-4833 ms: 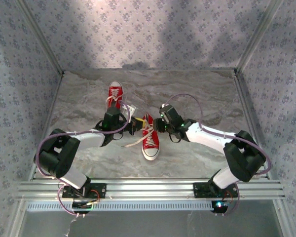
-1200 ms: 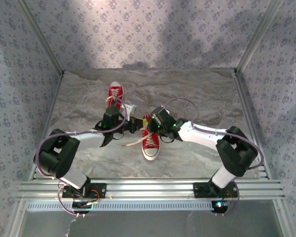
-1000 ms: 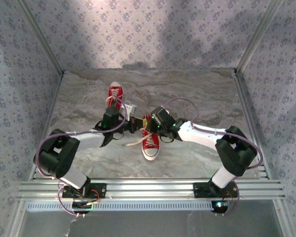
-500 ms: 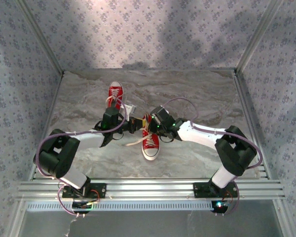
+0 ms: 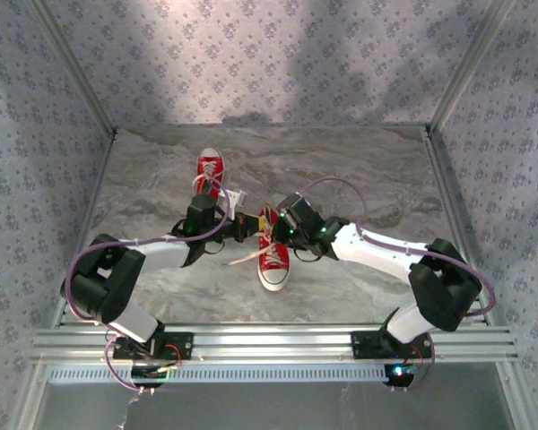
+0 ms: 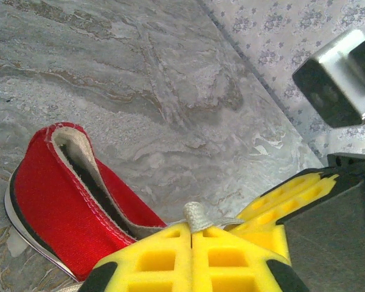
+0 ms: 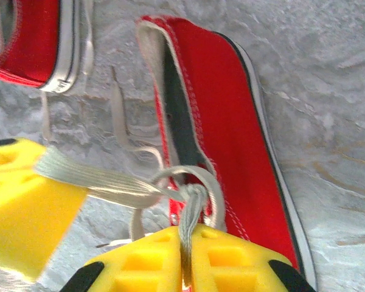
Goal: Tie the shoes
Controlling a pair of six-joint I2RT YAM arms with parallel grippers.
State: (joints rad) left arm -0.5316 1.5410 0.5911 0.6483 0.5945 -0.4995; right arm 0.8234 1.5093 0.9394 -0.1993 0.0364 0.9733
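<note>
Right wrist, red shoe [image 7: 231,109], white lace [image 7: 191,213] pinched

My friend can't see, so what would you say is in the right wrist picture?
The yellow right gripper is shut on a white lace that forms a loop by a red shoe. At left, the left gripper pinches another strand of lace. A second red shoe lies top left.
</note>
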